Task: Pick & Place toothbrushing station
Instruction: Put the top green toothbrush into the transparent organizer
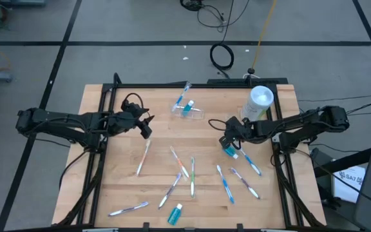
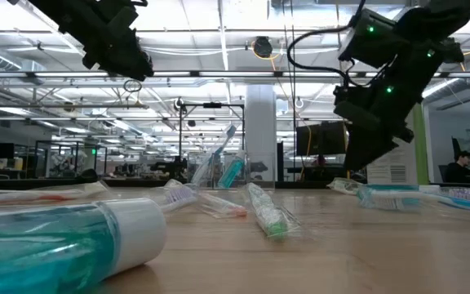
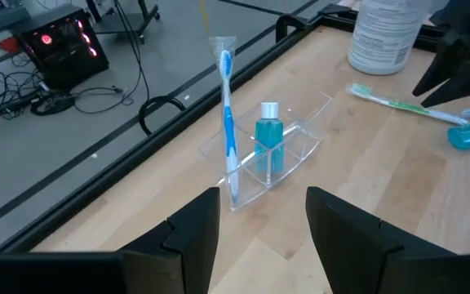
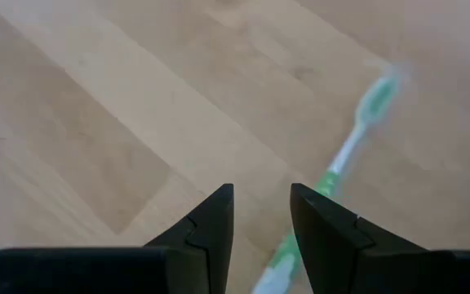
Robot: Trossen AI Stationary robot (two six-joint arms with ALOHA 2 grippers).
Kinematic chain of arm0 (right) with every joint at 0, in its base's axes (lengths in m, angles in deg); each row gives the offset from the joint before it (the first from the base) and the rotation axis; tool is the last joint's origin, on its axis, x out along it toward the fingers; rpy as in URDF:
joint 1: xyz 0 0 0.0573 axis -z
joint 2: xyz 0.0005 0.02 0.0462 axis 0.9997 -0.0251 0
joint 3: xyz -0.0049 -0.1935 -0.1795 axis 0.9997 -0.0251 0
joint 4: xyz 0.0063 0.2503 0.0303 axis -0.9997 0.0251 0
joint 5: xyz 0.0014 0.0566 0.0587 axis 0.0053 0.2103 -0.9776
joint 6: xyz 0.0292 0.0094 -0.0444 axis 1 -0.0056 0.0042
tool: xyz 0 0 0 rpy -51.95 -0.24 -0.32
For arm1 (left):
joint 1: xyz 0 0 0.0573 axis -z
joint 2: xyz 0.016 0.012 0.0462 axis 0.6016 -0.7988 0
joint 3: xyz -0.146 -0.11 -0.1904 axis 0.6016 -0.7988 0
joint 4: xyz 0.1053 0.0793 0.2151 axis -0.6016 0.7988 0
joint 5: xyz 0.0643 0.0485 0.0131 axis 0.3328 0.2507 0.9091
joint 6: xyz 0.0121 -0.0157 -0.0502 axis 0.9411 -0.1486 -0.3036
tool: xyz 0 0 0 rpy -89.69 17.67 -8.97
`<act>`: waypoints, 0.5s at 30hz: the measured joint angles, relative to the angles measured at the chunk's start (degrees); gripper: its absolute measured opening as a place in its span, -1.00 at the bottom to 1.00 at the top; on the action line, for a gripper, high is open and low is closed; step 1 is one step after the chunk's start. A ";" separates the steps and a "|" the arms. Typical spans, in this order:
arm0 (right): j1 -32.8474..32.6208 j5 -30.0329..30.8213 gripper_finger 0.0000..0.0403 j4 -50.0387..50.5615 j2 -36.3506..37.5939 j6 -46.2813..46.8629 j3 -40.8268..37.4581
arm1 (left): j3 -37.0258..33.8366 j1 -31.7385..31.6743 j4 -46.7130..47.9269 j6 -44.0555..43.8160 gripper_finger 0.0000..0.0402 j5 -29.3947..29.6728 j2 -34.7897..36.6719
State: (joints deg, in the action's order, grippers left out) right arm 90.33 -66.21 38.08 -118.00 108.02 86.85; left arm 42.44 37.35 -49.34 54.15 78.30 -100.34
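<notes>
A clear plastic organizer [image 1: 188, 111] stands at the far middle of the table. In it, a blue toothbrush [image 3: 228, 122] stands upright and a small teal bottle [image 3: 269, 147] stands beside it. My left gripper [image 1: 145, 126] is open and empty, to the left of the organizer and pointing at it, as its wrist view [image 3: 261, 220] shows. My right gripper [image 1: 227, 138] is open and empty, pointing down above the table beside a green toothbrush [image 4: 351, 147] that lies flat on the wood. That toothbrush also shows in the left wrist view [image 3: 398, 104]. A second teal bottle [image 1: 230, 151] lies just nearer than the right gripper.
A tall white bottle [image 1: 260, 102] stands at the far right. Several loose toothbrushes [image 1: 184, 169] lie across the table's near half, with one [image 1: 143, 157] at the left. Another teal bottle [image 1: 175, 213] lies at the near edge. A dark frame [image 1: 192, 84] borders the table.
</notes>
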 joint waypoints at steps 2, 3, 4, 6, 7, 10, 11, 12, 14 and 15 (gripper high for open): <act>0.46 1.56 -0.43 -0.04 0.00 1.50 -0.50 | 0.00 0.00 -0.42 0.54 -0.06 0.01 0.00; 0.67 2.16 -0.43 -0.06 0.00 1.78 -0.65 | 0.00 0.00 -0.44 1.00 -0.06 0.00 0.00; 0.85 2.87 -0.43 -0.06 0.00 1.76 -0.76 | 0.00 0.00 -0.52 1.43 -0.06 0.01 0.00; 0.87 3.06 -0.43 0.08 0.00 1.19 -0.79 | 0.00 0.00 -0.58 1.53 -0.06 0.01 0.00; 0.86 3.04 -0.43 0.05 0.00 1.05 -0.79 | 0.00 0.00 -0.61 1.56 -0.06 0.02 0.00; 0.84 3.06 -0.43 0.08 0.00 1.90 -0.79 | 0.00 0.00 -0.66 1.83 -0.06 0.02 0.00; 0.84 3.32 -0.43 -0.03 0.00 2.09 -0.88 | 0.00 0.00 -0.77 2.15 -0.06 0.02 0.00; 0.84 4.26 -0.43 -0.40 0.00 2.44 -1.13 | 0.00 0.00 -1.06 2.75 -0.06 0.04 0.00; 0.84 5.75 -0.43 -0.57 0.00 3.74 -1.91 | 0.00 0.00 -1.95 3.35 -0.06 0.05 0.00; 0.86 6.01 -0.43 -0.61 0.00 4.54 -2.44 | 0.00 0.00 -2.45 3.41 -0.06 0.05 0.00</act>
State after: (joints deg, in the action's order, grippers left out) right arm 91.19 -60.19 37.47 -118.00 112.56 84.41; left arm 42.44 37.35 -51.79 57.56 78.35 -100.34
